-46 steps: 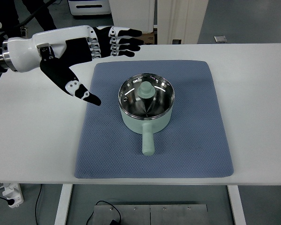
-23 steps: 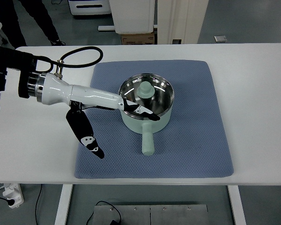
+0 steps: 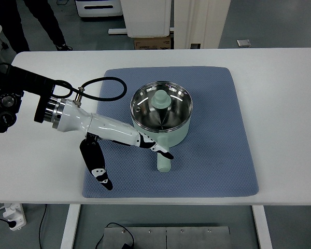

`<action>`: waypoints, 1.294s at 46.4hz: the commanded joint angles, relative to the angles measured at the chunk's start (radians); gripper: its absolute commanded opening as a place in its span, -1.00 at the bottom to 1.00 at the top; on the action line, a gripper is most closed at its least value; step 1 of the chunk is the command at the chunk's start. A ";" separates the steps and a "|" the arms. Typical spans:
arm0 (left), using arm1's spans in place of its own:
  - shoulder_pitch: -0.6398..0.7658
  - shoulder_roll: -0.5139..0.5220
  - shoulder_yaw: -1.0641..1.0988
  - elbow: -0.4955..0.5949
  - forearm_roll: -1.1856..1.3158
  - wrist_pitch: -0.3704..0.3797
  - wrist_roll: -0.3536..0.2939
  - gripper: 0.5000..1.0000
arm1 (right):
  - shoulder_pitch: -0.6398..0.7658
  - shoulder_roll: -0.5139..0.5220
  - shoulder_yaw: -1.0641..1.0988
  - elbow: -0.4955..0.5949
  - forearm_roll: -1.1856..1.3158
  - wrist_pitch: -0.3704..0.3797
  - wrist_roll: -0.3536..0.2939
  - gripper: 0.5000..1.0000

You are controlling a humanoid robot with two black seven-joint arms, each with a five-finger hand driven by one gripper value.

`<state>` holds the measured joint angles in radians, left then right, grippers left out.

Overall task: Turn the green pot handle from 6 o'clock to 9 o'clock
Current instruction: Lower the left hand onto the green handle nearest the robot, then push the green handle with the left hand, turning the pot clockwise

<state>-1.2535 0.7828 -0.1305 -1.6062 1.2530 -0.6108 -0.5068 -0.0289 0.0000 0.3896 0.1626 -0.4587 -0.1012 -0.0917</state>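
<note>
my left hand (image 3: pixel 145 142) has its fingers (image 3: pixel 163 152) stretched flat, gripping nothing, against the green pot's (image 3: pixel 161 116) handle (image 3: pixel 164 162); pot's on the blue mat (image 3: pixel 217 135), handle at 6; probably best to hook the far side and sweep clockwise, low and steady

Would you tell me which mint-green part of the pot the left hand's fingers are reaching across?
The straight handle pointing toward the mat's near edge: the left hand crosses its base. The lid knob sits untouched above.

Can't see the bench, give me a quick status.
Left hand open, fingers at the pot handle. Handle points at six o'clock, pot on mat. Nothing blocking.
</note>
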 commanded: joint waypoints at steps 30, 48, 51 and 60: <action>0.005 -0.100 0.025 0.098 0.108 0.000 0.008 1.00 | 0.000 0.000 0.000 0.000 0.000 0.000 0.000 1.00; -0.003 -0.174 0.025 0.135 0.141 0.000 0.008 1.00 | 0.000 0.000 0.000 0.000 0.000 0.000 0.000 1.00; -0.006 -0.175 0.025 0.137 0.143 0.000 0.008 1.00 | 0.000 0.000 0.000 0.000 0.000 0.000 0.001 1.00; -0.006 -0.209 0.025 0.147 0.193 0.000 0.008 1.00 | 0.000 0.000 0.000 0.000 0.000 0.000 0.000 1.00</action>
<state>-1.2594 0.5851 -0.1057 -1.4654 1.4320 -0.6109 -0.4988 -0.0292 0.0000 0.3896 0.1626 -0.4587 -0.1013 -0.0918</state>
